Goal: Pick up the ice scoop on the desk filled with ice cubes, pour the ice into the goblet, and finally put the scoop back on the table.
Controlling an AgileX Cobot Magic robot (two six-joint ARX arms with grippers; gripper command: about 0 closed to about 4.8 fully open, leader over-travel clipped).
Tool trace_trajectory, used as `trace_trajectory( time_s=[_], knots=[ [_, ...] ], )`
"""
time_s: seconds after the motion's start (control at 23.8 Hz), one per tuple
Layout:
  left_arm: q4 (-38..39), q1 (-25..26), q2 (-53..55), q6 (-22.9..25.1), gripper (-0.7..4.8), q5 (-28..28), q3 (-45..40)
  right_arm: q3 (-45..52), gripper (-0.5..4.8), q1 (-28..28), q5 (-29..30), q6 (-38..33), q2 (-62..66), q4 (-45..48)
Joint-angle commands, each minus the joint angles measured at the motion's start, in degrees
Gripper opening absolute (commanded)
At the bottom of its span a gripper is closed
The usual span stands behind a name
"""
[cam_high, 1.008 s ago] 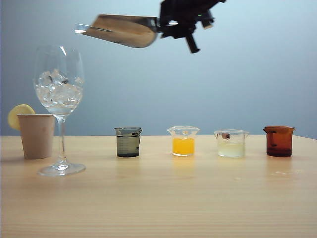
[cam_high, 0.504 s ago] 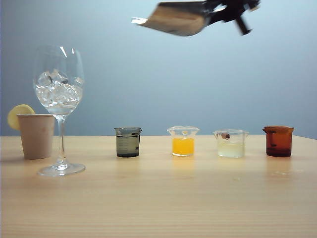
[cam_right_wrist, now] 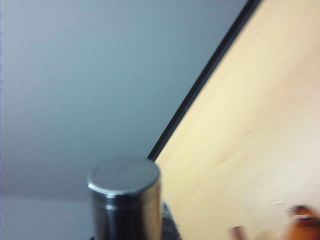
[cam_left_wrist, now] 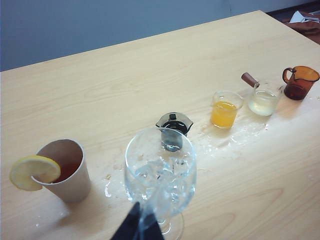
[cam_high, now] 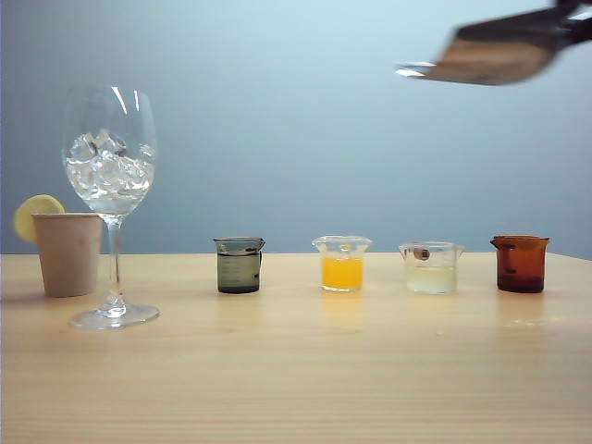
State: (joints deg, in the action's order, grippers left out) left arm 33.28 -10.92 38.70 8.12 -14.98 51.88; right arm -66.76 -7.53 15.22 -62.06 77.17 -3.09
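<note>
The ice scoop (cam_high: 495, 55) hangs high in the air above the table's right end, over the amber beaker (cam_high: 520, 263), its open front pointing toward the goblet (cam_high: 109, 157) near the left edge, where the ice cubes (cam_high: 108, 171) already lie. Stiff, smooth metal, it looks slippery and best taken by its round handle (cam_right_wrist: 125, 197), which the right pincer (cam_right_wrist: 127, 235) grips from the side, jaws closed on it and mostly hidden. The goblet is thin, top-heavy and fragile. The left pincer (cam_left_wrist: 137, 227) hovers just by its bowl; only a dark tip shows, but it is closed. Meltwater (cam_left_wrist: 230, 140) wets the table (cam_high: 296, 370).
</note>
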Motion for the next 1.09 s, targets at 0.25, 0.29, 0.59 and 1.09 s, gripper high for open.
trace_trajectory(
  time_s=[0.25, 0.29, 0.59, 1.09],
  knots=[
    [-0.6, 0.1, -0.1, 0.0, -0.05, -0.3, 0.2, 17.3, -0.07, -21.8, 13.0, 0.6, -7.9, 9.3],
    [-0.6, 0.1, -0.1, 0.0, -0.05, -0.3, 0.2, 19.0, -0.07, -25.4, 13.4, 1.6, -7.8, 10.0],
    [-0.7, 0.1, -0.1, 0.0, -0.05, -0.3, 0.2, 19.7, -0.07, -32.1, 14.7, 3.0, 5.0, 25.2],
    [-0.7, 0.1, -0.1, 0.0, -0.05, -0.3, 0.2, 19.6, -0.07, -31.5, 12.9, 2.1, 27.6, 51.6]
  ],
)
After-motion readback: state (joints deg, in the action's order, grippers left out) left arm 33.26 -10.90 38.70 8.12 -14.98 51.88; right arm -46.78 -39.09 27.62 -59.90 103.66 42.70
